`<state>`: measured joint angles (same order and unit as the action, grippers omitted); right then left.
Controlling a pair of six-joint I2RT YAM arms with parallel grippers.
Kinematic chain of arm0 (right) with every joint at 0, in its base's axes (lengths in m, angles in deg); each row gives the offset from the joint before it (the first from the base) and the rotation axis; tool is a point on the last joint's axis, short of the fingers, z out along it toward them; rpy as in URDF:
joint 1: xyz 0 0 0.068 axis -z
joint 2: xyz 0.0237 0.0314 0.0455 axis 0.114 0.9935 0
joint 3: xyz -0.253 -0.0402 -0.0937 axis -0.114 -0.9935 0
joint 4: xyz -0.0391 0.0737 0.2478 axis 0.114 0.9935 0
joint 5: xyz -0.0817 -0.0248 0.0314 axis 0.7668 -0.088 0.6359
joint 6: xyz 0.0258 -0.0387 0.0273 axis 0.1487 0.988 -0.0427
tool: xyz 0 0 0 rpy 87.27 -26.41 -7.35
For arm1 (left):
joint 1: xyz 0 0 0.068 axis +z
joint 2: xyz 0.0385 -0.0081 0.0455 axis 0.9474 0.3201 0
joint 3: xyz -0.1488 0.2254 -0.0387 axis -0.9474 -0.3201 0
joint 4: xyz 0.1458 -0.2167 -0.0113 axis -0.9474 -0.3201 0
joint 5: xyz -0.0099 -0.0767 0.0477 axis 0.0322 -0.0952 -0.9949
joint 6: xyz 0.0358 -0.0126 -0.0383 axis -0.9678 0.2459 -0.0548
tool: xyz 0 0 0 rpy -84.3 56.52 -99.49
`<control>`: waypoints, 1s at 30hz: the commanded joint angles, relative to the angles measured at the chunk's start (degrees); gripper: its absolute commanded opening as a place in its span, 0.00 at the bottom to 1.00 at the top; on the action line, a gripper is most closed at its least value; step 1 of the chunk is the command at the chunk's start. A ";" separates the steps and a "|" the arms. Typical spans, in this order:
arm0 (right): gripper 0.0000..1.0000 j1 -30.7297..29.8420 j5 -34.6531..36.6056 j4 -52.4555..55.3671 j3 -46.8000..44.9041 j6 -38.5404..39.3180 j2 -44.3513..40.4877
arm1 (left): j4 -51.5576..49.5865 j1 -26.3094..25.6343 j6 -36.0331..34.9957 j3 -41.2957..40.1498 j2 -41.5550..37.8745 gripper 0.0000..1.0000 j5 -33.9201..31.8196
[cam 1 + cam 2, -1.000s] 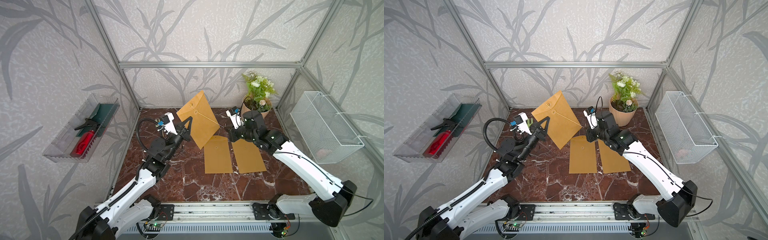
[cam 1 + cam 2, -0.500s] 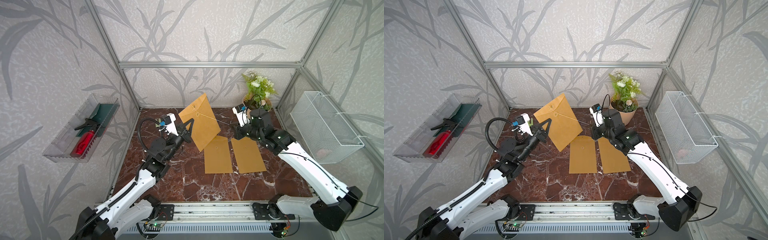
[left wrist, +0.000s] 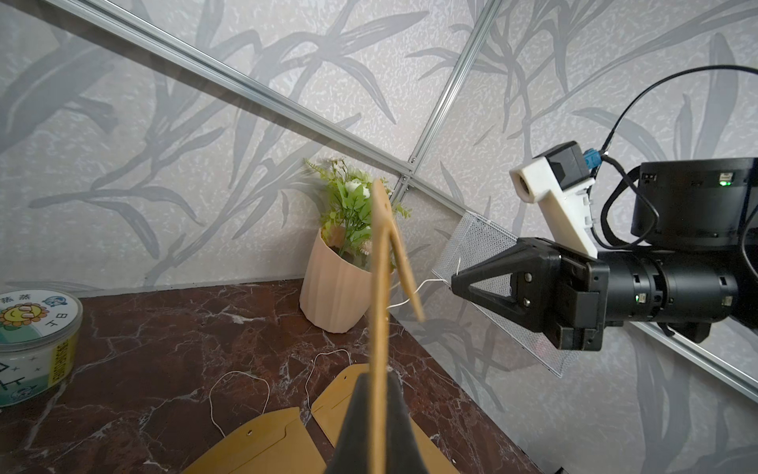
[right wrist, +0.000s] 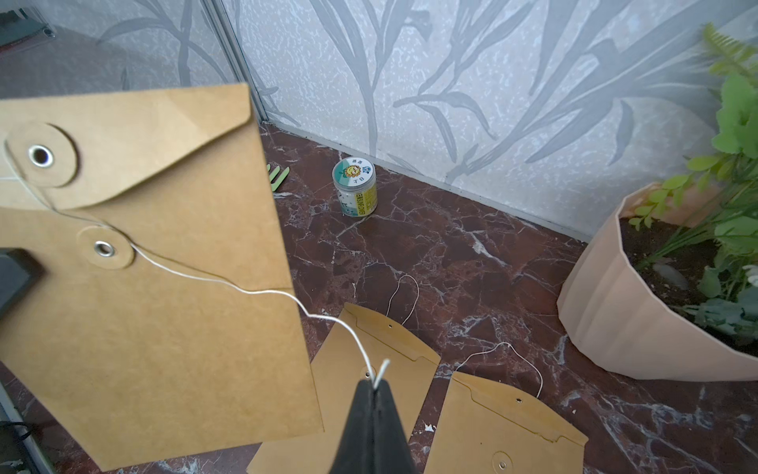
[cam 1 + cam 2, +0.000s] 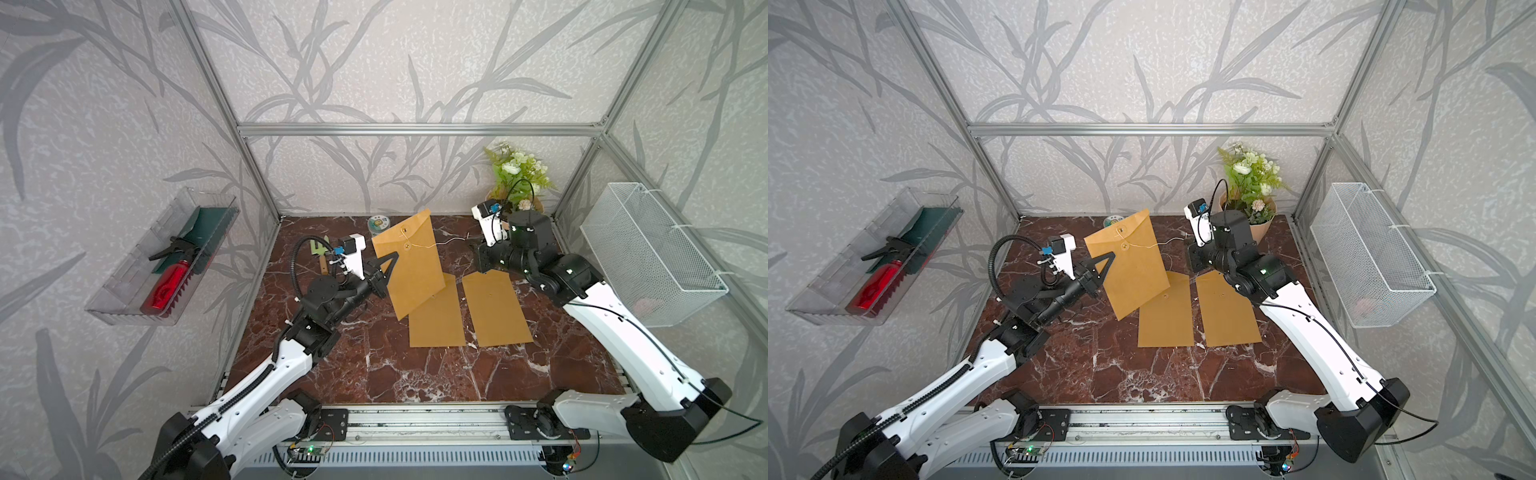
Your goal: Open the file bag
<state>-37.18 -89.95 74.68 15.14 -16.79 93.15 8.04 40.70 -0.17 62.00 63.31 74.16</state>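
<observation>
The file bag (image 5: 415,270) (image 5: 1133,270) is a brown paper envelope with two round string buttons, held upright above the table. My left gripper (image 5: 390,266) (image 5: 1106,266) (image 3: 376,375) is shut on its left edge. Its flap (image 3: 404,271) stands slightly away from the body. A white string (image 4: 246,289) runs from the flap button (image 4: 40,156) past the lower button (image 4: 103,248) to my right gripper (image 5: 471,243) (image 5: 1188,245) (image 4: 375,383), which is shut on the string's end, to the right of the bag.
Two more brown envelopes (image 5: 436,324) (image 5: 496,307) lie flat on the marble table, loose strings beside them. At the back stand a small jar (image 5: 378,223), a green hand tool (image 5: 322,253) and a potted plant (image 5: 517,183). A wire basket (image 5: 648,253) hangs right, a clear tray (image 5: 162,257) left.
My right gripper has moved right and toward the back with the string's end, drawing the string out from the bag. The left gripper and bag have shifted slightly right.
</observation>
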 commanded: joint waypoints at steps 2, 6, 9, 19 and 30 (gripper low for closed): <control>0.00 0.48 1.55 1.71 2.52 1.24 -0.90 | -1.10 0.23 -2.14 -0.23 -0.82 0.00 3.63; 0.00 0.74 2.05 2.30 3.20 1.73 -1.34 | -2.16 0.22 -2.91 -0.14 -0.90 0.00 4.97; 0.00 0.86 2.19 2.57 3.52 1.92 -1.64 | -3.16 0.22 -3.61 -0.14 -0.99 0.00 5.61; 0.00 1.00 0.99 3.20 3.67 2.08 -2.03 | -5.34 0.22 -5.96 0.16 -1.35 0.00 7.02; 0.21 0.97 0.21 2.48 1.41 2.06 -2.66 | -2.53 0.24 -10.13 1.41 0.66 0.00 7.11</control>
<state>-36.52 -89.40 77.48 17.42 -14.87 91.77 2.31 40.74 -7.65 62.00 63.42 80.25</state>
